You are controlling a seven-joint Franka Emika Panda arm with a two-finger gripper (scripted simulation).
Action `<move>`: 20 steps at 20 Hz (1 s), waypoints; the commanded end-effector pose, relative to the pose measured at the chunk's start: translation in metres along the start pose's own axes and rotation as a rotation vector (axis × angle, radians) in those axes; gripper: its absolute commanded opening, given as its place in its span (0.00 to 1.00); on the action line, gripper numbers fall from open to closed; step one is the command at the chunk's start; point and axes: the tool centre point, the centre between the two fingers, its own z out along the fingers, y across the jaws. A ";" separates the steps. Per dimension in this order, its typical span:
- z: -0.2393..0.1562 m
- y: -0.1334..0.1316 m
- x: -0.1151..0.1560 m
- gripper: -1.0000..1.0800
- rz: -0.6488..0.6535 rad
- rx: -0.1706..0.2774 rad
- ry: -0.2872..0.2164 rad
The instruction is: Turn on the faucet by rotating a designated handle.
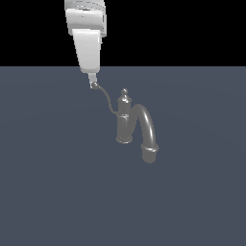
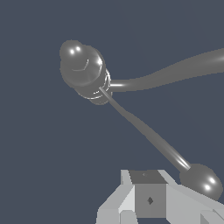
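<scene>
At handle ball tip, tool touches it, jaw opening unclear, contact step; next likely sideways push rotating lever around faucet post.

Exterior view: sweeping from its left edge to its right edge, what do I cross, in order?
Gripper at the ball tip of the handle → the faucet's upright post → the arched spout, whose downturned mouth lies farthest toward the exterior view's right.
</scene>
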 end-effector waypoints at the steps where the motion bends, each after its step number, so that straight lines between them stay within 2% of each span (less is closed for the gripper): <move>1: 0.001 0.011 0.013 0.00 0.009 -0.007 0.001; 16: 0.001 0.062 0.056 0.00 0.003 -0.014 0.000; 18: -0.001 0.055 0.047 0.00 -0.010 -0.007 0.001; 20: 0.000 0.055 0.059 0.00 -0.008 -0.008 0.001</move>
